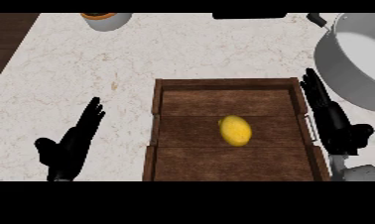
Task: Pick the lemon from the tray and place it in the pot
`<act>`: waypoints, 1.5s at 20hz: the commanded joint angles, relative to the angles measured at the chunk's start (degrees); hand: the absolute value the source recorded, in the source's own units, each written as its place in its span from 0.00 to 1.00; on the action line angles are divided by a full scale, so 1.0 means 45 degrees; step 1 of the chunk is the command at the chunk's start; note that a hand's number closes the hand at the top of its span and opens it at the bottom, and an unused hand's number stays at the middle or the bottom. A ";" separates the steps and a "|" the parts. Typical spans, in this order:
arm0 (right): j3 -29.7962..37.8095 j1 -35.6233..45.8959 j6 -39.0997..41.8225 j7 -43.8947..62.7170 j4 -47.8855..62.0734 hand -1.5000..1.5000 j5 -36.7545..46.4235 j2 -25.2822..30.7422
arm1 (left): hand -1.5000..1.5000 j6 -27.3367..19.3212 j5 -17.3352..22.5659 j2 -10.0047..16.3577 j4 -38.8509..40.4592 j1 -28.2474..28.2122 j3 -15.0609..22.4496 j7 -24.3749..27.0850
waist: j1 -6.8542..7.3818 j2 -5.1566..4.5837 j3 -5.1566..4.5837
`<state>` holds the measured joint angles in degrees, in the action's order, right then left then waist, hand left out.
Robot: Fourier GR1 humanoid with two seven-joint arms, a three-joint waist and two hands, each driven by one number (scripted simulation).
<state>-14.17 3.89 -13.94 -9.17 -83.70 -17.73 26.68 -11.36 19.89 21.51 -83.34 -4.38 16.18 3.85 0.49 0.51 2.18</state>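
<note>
Yellow oval lemon (pixel 235 130) lies mid brown wooden tray (pixel 219 83), untouched. Right hand (pixel 338 129) beside tray's right rim, fingers (pixel 319 96) straight, holding nothing; likely staged between lemon and grey metal pot (pixel 344 72). Left hand (pixel 70 146) rests open on pale surface (pixel 110 69).

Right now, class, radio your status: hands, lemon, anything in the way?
Left hand, right hand open. Lemon loose in tray. Pot uncovered, right; tray wall between.

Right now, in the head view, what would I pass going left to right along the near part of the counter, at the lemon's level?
left hand, open on the counter → left rim of the tray → lemon inside the tray → right hand, open at the tray's right rim
</note>
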 commanded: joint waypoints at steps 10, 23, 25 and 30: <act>0.2468 0.1219 0.2258 -0.7520 0.0180 0.00 0.0890 0.0612 | 0.50 -0.1652 -0.1044 -0.1069 -0.1003 0.1261 -0.0681 0.1550 | -0.0063 -0.0135 -0.0467; 0.1983 -0.2497 0.3518 -0.8333 -0.4671 0.00 0.3305 0.2542 | 0.50 -0.2093 -0.1536 -0.1659 -0.1350 0.1446 -0.0572 0.1027 | -0.0358 -0.0041 -0.0510; 0.2029 -0.2447 0.3826 -0.7424 -0.4796 0.00 0.4180 0.3731 | 0.50 -0.1704 -0.1468 -0.1244 -0.1408 0.1077 -0.0762 0.1394 | -0.0290 -0.0037 -0.0526; 0.0882 -0.2636 0.3491 -0.4312 -0.6335 0.00 0.6908 0.4712 | 0.50 -0.1609 -0.1400 -0.1398 -0.1264 0.1116 -0.0743 0.1298 | -0.0217 -0.0051 -0.0532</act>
<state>-7.04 -6.37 3.15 -37.04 -107.19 4.87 44.74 -19.60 12.94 14.52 -88.81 1.30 13.56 9.92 -0.71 0.23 -0.19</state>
